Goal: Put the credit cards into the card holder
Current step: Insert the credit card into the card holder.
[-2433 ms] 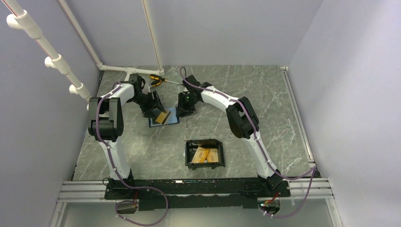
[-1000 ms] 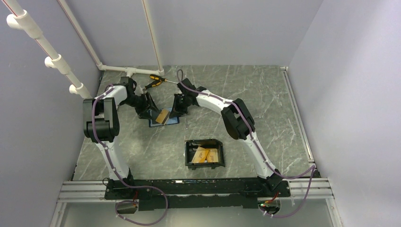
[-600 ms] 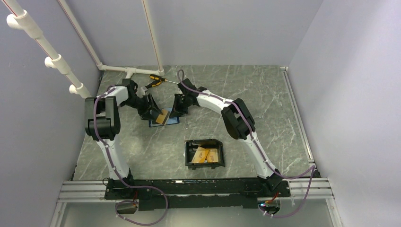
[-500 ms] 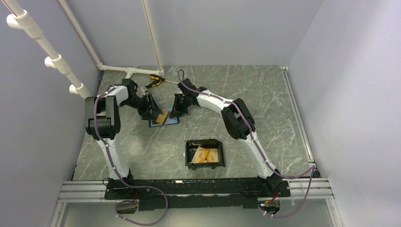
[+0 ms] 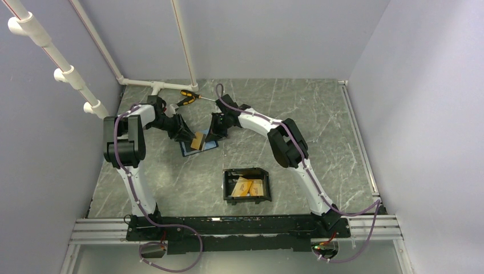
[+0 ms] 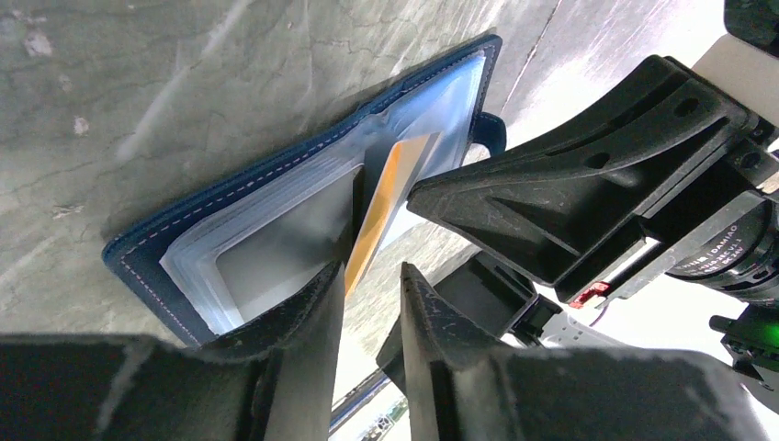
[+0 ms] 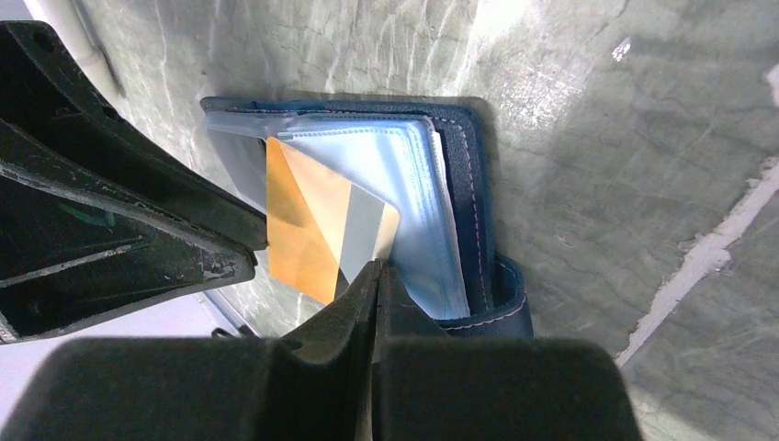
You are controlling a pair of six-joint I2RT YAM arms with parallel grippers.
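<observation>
**Putting a card into the wallet sleeve**

One orange card (image 7: 312, 230) stands tilted, half out of a clear sleeve of the blue wallet (image 7: 478, 184) on the far part of the table (image 5: 319, 125). The left gripper (image 6: 372, 285) straddles its free end with fingers parted, not pinching as far as the wrist view shows. The right gripper (image 7: 377, 285) is pressed together, its tip at the sleeve edge beside the card; whether it nips anything I cannot tell. The step probably goes best if the left fingers close squarely on the card's faces and push it into the sleeve's opening, with the wallet held down. Other cards (image 5: 241, 186) still lie in the black tray (image 5: 246, 170), well apart, nearer the bases.
</observation>
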